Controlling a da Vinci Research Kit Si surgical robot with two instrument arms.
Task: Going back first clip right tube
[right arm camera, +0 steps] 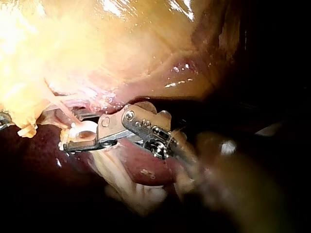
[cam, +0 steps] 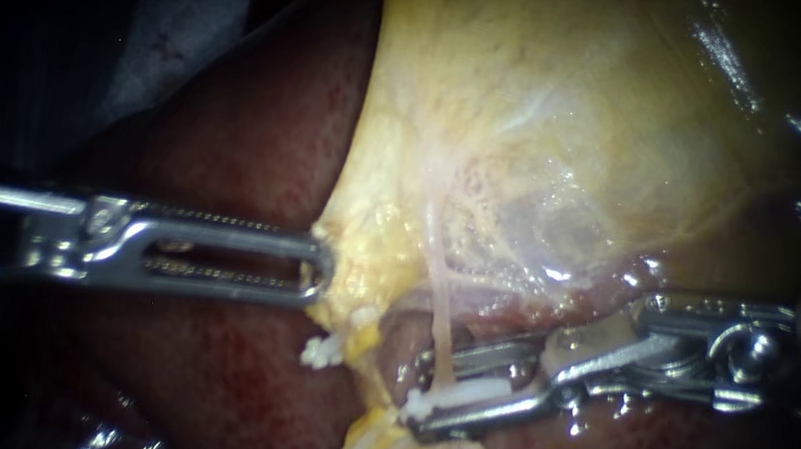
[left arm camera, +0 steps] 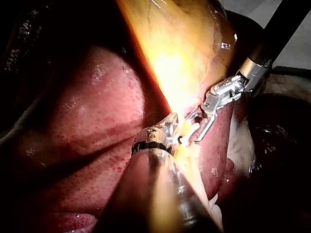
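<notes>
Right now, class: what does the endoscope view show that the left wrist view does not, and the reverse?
Only the endoscope view: the thin pale tube running down into the jaws of the right instrument. Only the left wrist view: that instrument's black shaft and gold collar. Both: the white clip between those open jaws, the left instrument gripping the yellow gallbladder, and the red liver.

No lettering, label, brand, number or sign is legible on the slender silver metal left instrument (cam: pixel 315 266), the matching right instrument (cam: pixel 421 396), the glistening yellow gallbladder (cam: pixel 533 119) or the dark red liver (cam: pixel 249 137).
</notes>
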